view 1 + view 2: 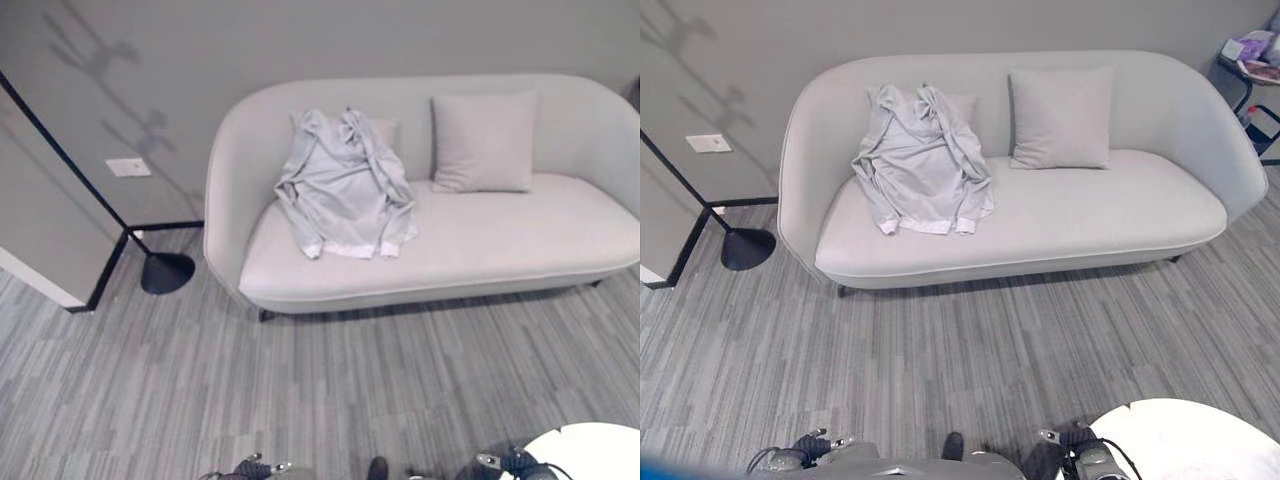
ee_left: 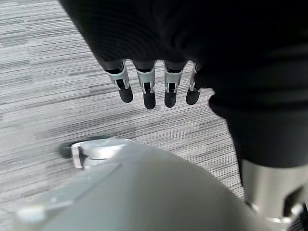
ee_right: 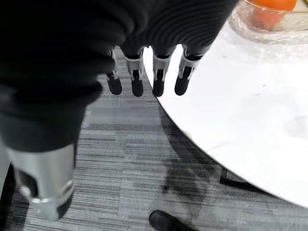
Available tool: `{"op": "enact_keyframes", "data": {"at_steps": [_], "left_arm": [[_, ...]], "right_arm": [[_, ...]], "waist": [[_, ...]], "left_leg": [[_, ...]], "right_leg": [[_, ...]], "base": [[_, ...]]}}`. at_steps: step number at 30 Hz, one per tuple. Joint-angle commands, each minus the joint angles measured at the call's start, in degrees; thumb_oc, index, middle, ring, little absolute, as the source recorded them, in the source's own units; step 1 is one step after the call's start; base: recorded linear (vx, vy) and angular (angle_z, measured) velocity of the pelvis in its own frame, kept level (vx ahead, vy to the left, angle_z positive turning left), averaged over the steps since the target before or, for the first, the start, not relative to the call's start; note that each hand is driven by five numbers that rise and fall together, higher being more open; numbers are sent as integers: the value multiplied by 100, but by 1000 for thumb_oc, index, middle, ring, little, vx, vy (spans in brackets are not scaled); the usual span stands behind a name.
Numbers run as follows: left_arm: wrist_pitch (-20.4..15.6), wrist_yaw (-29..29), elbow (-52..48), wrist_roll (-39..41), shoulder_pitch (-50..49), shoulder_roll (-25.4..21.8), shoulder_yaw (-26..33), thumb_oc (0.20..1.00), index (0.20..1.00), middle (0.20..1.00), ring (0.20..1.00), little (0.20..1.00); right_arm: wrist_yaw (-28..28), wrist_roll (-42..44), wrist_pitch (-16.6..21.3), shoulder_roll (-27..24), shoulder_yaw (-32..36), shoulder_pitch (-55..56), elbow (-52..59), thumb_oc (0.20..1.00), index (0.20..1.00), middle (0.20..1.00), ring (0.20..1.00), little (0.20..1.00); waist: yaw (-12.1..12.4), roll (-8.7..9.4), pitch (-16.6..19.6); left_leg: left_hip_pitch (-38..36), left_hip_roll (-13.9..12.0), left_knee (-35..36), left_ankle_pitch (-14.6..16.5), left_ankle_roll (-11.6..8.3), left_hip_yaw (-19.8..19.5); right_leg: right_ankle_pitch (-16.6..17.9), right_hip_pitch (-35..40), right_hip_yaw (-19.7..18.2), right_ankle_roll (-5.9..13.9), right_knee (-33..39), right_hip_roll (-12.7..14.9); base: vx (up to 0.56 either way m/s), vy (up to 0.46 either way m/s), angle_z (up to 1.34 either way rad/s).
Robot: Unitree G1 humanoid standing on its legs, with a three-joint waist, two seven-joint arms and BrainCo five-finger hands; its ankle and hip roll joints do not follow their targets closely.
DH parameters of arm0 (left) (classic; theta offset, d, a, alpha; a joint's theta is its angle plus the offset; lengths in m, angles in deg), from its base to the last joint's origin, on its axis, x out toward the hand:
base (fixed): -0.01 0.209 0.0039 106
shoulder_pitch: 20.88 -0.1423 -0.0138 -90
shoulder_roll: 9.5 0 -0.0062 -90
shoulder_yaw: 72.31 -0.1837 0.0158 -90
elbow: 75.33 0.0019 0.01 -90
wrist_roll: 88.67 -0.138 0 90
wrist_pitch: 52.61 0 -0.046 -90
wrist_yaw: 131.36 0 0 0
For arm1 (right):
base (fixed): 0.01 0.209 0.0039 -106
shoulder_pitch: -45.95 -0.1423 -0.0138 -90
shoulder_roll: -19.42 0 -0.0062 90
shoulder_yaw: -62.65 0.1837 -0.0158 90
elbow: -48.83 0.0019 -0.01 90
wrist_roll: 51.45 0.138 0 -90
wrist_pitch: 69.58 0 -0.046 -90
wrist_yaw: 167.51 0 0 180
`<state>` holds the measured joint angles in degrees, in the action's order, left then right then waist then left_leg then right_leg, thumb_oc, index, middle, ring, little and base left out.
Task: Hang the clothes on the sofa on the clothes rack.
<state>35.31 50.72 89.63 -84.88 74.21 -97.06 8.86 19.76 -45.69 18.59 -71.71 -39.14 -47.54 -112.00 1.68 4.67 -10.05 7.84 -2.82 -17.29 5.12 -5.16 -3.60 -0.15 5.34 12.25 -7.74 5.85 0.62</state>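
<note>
A light grey garment (image 1: 345,185) lies crumpled on the left part of the pale grey sofa (image 1: 520,240), draped from the backrest down onto the seat. The clothes rack's black slanted pole and round base (image 1: 166,272) stand on the floor left of the sofa. My left hand (image 2: 149,91) hangs low over the carpet with straight fingers and holds nothing. Near the rim of a white round table (image 3: 250,120), my right hand (image 3: 159,77) also hangs with straight, empty fingers. Both hands are far from the sofa.
A square cushion (image 1: 484,142) leans on the sofa's backrest right of the garment. A clear bowl with something orange (image 3: 269,12) sits on the white table. A small side table with items (image 1: 1250,50) stands past the sofa's right end. Striped grey carpet (image 1: 350,390) lies before the sofa.
</note>
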Motion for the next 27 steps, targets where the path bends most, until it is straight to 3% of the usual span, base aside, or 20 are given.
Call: {"op": "enact_keyframes", "data": {"at_steps": [1,3,4,5,9,11,15,19,20,22,23,24,25,27], "left_arm": [[-27,65,-71,23,-241,-138,-110,1000,1000,1000,1000,1000],[-27,43,-70,18,-307,-128,-111,1000,1000,1000,1000,1000],[-27,43,-70,18,-307,-128,-111,1000,1000,1000,1000,1000],[-21,28,-23,2,-349,-101,-116,1000,1000,1000,1000,1000],[24,-4,103,-29,-518,-109,-37,1000,1000,1000,1000,1000],[43,-36,131,-55,-570,-127,-3,1000,1000,1000,1000,1000],[43,-38,132,-10,-588,-174,39,1000,1000,1000,1000,1000],[20,-42,-34,143,-540,-272,98,1000,1000,1000,1000,1000],[20,-42,-34,143,-541,-273,97,1000,1000,1000,1000,1000],[13,-30,-108,213,-505,-320,118,1000,1000,1000,1000,1000],[16,-27,-125,212,-480,-335,115,1000,1000,1000,1000,1000],[16,-27,-125,212,-479,-335,116,1000,1000,1000,1000,1000],[22,-14,-165,227,-461,-356,100,1000,1000,1000,1000,1000],[34,-16,-163,231,-473,-386,89,1000,1000,1000,1000,1000]], "right_arm": [[104,160,89,-271,5,-79,-32,1000,1000,1000,1000,1000],[110,120,104,-257,-57,-69,5,1000,1000,1000,1000,1000],[110,120,103,-256,-57,-69,5,1000,1000,1000,1000,1000],[125,54,105,-245,-87,-70,1,1000,1000,1000,1000,1000],[69,-127,49,-180,-166,-56,-3,1000,1000,1000,1000,1000],[7,-233,8,-128,-189,-3,-33,1000,1000,1000,1000,1000],[-13,-239,-8,-86,-160,27,-67,1000,1000,1000,1000,1000],[-64,-309,-10,-51,-156,25,-45,1000,1000,1000,1000,1000],[-64,-309,-10,-50,-156,26,-45,1000,1000,1000,1000,1000],[-68,-268,8,-74,-113,-31,-2,1000,1000,1000,1000,1000],[-72,-258,14,-76,-99,-43,31,1000,1000,1000,1000,1000],[-73,-258,14,-75,-99,-44,31,1000,1000,1000,1000,1000],[-54,-231,24,-92,-81,-45,100,1000,1000,1000,1000,1000],[-29,-197,33,-78,-74,-27,160,1000,1000,1000,1000,1000]], "waist": [[200,-299,-54],[334,-448,-73],[335,-447,-79],[472,-509,-64],[635,-553,92],[662,-510,210],[682,-364,366],[756,-171,578],[762,-166,580],[752,-200,522],[725,-235,487],[723,-232,485],[608,-355,373],[490,-512,266]], "left_leg": [[182,408,962,-637,376,170],[438,615,1728,-1170,364,86],[428,615,1735,-1173,364,87],[786,800,2228,-1368,283,12],[816,752,2229,-1715,228,-5],[681,738,2229,-1870,255,-120],[522,753,2228,-1782,351,-111],[307,937,2091,-1334,609,-91],[309,939,2089,-1331,610,-85],[118,1027,2036,-1143,768,-137],[42,1066,2011,-1077,825,-194],[43,1070,2007,-1075,825,-195],[-188,1076,1986,-959,941,-332],[-420,1002,2047,-888,1016,-440]], "right_leg": [[-125,68,-580,1156,-85,-31],[-237,297,-679,1123,-85,-226],[-238,303,-680,1123,-85,-225],[-418,569,-876,1083,-85,-348],[-667,974,-1247,1069,-85,-406],[-748,1071,-1330,1096,-85,-323],[-710,1132,-1409,1183,-85,-87],[-236,885,-1479,1572,-804,399],[-240,880,-1485,1574,-809,403],[399,370,-1439,1786,-1853,559],[658,219,-1423,1803,-2299,598],[650,215,-1422,1804,-2312,602],[1066,-147,-1349,1660,-3221,673],[1178,-453,-1254,1488,-3966,701]], "base": [[294,25,-12],[285,17,-3],[390,23,1],[396,37,-12],[443,104,-82],[403,169,-80],[306,146,-39],[302,190,-13],[163,171,-21],[149,195,-10],[84,128,-1],[119,205,14],[133,204,26],[163,222,31]]}}
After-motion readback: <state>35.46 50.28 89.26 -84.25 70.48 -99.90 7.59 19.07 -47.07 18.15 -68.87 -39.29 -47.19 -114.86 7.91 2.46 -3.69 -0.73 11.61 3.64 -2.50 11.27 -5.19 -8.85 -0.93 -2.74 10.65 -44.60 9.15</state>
